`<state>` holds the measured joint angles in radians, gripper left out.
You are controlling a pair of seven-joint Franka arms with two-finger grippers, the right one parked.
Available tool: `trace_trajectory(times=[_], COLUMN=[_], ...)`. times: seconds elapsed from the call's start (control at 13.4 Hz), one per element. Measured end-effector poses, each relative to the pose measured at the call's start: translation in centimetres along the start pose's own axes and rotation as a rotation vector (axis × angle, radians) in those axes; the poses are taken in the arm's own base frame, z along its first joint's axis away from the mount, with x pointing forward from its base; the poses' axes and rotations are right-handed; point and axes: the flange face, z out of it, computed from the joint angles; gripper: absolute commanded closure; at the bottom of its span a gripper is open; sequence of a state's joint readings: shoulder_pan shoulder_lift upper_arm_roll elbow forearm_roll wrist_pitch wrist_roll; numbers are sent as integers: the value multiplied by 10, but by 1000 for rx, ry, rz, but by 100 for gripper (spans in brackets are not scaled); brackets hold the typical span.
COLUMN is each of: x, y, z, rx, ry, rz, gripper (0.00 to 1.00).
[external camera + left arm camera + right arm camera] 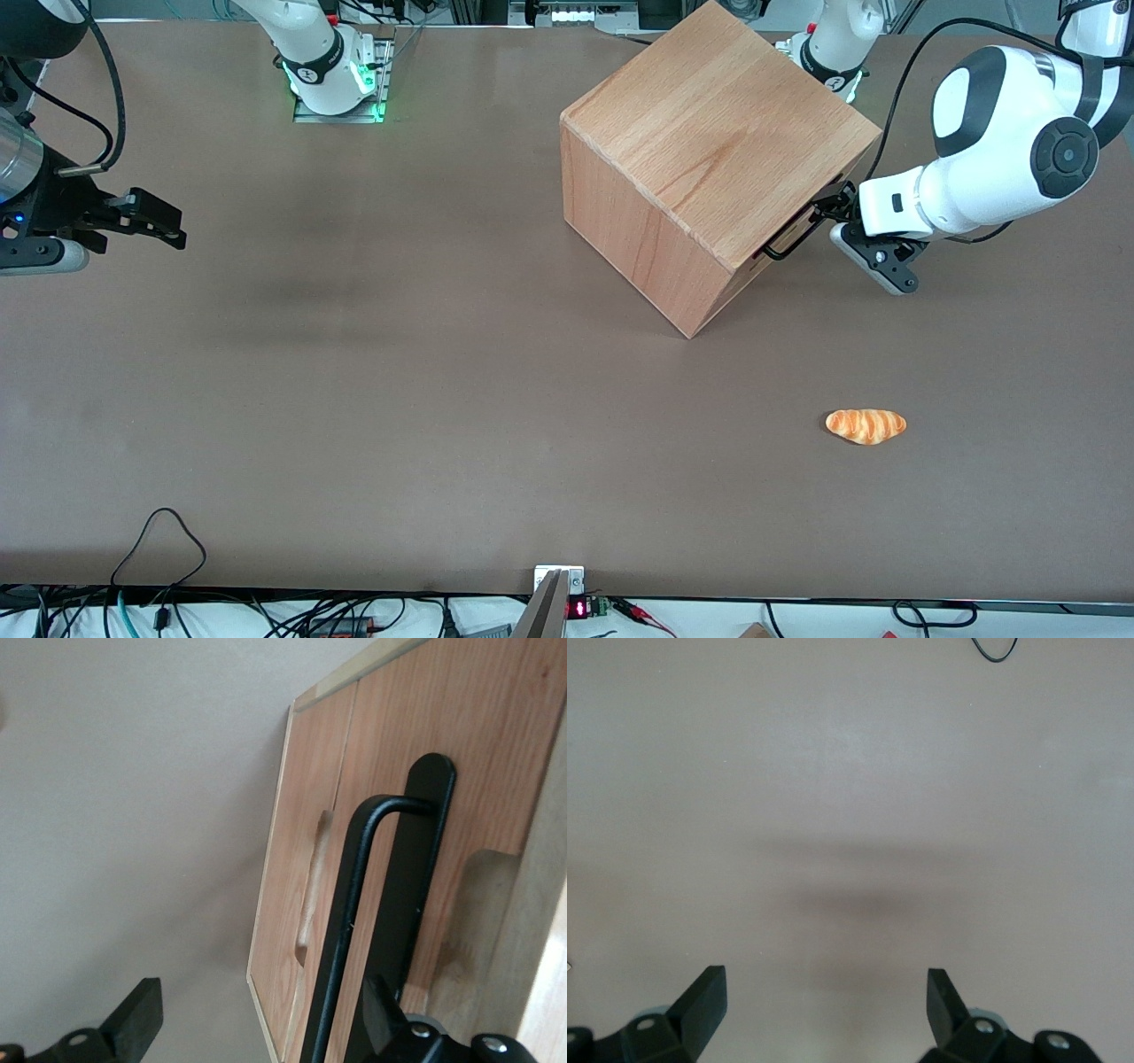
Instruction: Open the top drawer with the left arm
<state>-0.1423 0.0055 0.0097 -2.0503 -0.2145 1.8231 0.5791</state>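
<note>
Though spread, tool [257,1014] around handle [354,921]

Cabinet: we see the wooden cabinet [709,151] standing on the brown table [354,399], turned at an angle, one corner pointing toward the front camera.
Top drawer: we can make out only its thin black handle [791,237] on the face turned toward the working arm — the drawer front itself is hardly visible from here.
Left arm: our white left arm [1001,151] reaches in level with the cabinet's upper edge.
Gripper: our gripper [840,217] sits at the handle, its fingers [831,204] right at the bar's end.
Bread roll: an orange-striped bread roll [866,425] lies on the table, well apart from the fingers and nearer the camera.
</note>
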Motion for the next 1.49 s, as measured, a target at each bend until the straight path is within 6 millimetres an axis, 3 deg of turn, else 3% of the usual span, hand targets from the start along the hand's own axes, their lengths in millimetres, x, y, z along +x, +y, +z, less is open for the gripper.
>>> trace_trajectory(times=[1.12, 1.49], x=[0, 0], y=[0, -6], z=[4, 24], rx=[0, -2], ry=[48, 38], rz=[70, 92], gripper=[0, 0])
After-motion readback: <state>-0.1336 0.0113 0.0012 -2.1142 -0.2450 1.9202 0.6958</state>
